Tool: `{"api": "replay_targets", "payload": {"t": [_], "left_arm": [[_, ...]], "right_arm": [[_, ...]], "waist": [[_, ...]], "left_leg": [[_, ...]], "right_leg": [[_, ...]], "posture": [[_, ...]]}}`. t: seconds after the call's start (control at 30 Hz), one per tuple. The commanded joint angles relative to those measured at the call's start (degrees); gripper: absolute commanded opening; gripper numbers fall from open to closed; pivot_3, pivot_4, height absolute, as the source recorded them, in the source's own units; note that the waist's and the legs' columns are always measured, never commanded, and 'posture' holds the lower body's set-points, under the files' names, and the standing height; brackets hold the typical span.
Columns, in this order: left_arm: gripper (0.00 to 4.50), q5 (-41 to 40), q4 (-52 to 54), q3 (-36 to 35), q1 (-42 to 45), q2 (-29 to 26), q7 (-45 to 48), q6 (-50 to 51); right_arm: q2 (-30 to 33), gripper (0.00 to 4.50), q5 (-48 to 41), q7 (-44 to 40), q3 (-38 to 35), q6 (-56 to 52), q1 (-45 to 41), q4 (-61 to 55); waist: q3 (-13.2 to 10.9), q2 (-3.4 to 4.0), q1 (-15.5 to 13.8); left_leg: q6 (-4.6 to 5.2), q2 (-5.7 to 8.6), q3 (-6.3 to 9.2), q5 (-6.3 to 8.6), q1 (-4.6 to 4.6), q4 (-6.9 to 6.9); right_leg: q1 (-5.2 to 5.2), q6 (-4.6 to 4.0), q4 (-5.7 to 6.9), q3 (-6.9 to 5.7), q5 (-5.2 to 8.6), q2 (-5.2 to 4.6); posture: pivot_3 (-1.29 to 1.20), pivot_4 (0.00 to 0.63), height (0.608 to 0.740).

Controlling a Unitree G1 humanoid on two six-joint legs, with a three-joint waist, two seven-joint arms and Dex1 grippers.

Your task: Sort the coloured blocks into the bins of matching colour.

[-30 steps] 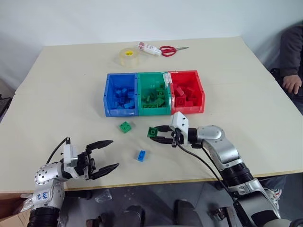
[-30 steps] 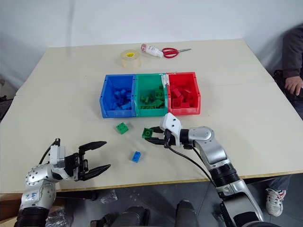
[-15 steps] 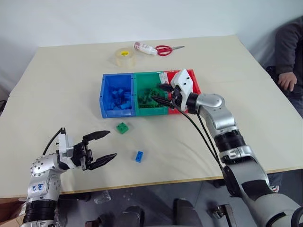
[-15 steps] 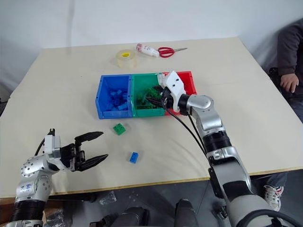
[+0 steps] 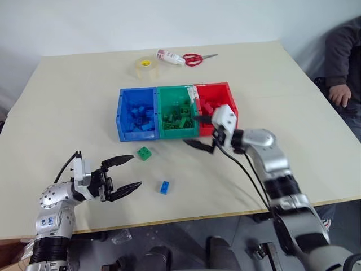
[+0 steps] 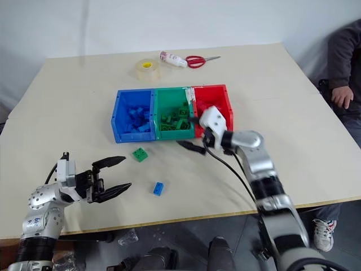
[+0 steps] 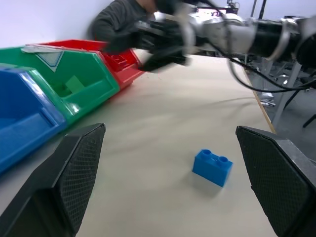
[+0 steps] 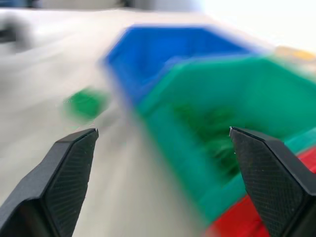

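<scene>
Since 1 second ago the right tool (image 5: 198, 132) has let go of the green block it pinched and now hangs spread and empty at the front of the green bin (image 5: 178, 132), between the blue bin (image 5: 128, 133) and red bin (image 5: 225, 90). On the tabletop (image 5: 79, 96), 1 green block (image 5: 145, 152) and 1 blue block (image 5: 164, 187) lie loose. The left tool (image 5: 125, 175) hovers spread near the blue block.

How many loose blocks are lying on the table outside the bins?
2: a green block just in front of the blue bin, and a blue block nearer the table's front edge.
</scene>
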State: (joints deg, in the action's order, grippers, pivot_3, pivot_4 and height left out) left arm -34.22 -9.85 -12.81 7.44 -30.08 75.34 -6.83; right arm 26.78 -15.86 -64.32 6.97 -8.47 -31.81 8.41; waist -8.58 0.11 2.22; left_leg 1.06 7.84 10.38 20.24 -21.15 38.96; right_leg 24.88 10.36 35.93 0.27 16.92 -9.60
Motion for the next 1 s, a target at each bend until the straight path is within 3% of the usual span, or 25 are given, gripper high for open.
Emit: {"api": "replay_targets", "payload": {"t": [0.03, 0.23, 0.4, 0.57, 0.67, 0.8, 1.0], "left_arm": [[4.50, 0.24, -0.01, 0.27, 0.05, -0.40, 1.34, -0.33], [4.50, 0.35, -0.74, 0.40, 0.61, -0.41, 1.93, -0.37], [4.50, 1.76, 0.00, 1.36, -0.12, 0.21, 0.81, -0.65], [4.50, 6.83, 8.28, 0.89, -6.37, -2.51, -7.83, 2.03], [4.50, 8.61, 15.03, 3.15, -9.67, -3.86, -10.41, 5.21], [4.50, 12.75, 20.92, 7.74, -9.44, -1.61, -17.52, 7.97], [4.50, 21.04, 20.49, 14.92, -7.87, 1.59, -24.92, 8.84]], "right_arm": [[5.66, 4.43, -3.60, -4.50, -0.52, -3.75, 6.18, -11.90], [12.78, 4.43, -5.37, -5.01, -3.06, -7.35, 14.88, -19.13], [13.60, 4.43, -4.90, -3.46, -3.62, -6.94, 16.10, -19.06], [13.44, 4.43, -5.42, -3.58, -4.43, -5.73, 16.80, -18.62], [13.59, 4.43, -5.36, -4.04, -4.63, -5.13, 16.86, -17.84], [13.42, 4.43, -4.81, -4.20, -4.38, -4.60, 15.79, -16.15], [13.47, 4.43, -4.17, -3.86, -4.14, -3.64, 14.66, -14.96]], "waist": [[0.00, 0.00, -0.32], [0.00, 0.00, -0.83], [0.00, 0.00, -0.90], [-0.01, -0.01, -0.78], [-0.01, 0.00, -0.95], [-0.02, 0.01, -2.35], [-0.02, 0.01, -3.45]], "left_leg": [[-0.01, -0.01, -0.02, 0.00, 0.03, 0.01], [-0.04, -0.07, -0.19, 0.03, 0.06, 0.06], [-0.01, -0.07, -0.19, 0.05, 0.08, 0.08], [0.01, -0.08, -0.19, 0.07, 0.08, 0.06], [0.00, -0.10, -0.19, 0.07, 0.08, 0.04], [0.01, -0.08, -0.20, 0.08, 0.13, 0.12], [0.01, -0.08, -0.28, 0.08, 0.16, 0.13]], "right_leg": [[-0.01, 0.00, 0.01, 0.01, 0.00, 0.00], [-0.04, 0.01, -0.04, 0.02, 0.00, 0.01], [-0.11, 0.02, -0.10, 0.00, -0.01, 0.01], [-0.12, 0.02, -0.14, 0.01, -0.01, 0.01], [-0.13, 0.01, -0.17, 0.01, -0.01, 0.01], [-0.31, 0.04, -0.35, 0.01, -0.02, 0.01], [-0.28, 0.05, -0.39, 0.02, -0.03, 0.01]], "posture": [[0.00, 0.150, 0.740], [0.00, 0.150, 0.740], [0.00, 0.150, 0.740], [0.00, 0.150, 0.740], [0.00, 0.150, 0.740], [0.00, 0.150, 0.740], [0.00, 0.150, 0.740]]}}
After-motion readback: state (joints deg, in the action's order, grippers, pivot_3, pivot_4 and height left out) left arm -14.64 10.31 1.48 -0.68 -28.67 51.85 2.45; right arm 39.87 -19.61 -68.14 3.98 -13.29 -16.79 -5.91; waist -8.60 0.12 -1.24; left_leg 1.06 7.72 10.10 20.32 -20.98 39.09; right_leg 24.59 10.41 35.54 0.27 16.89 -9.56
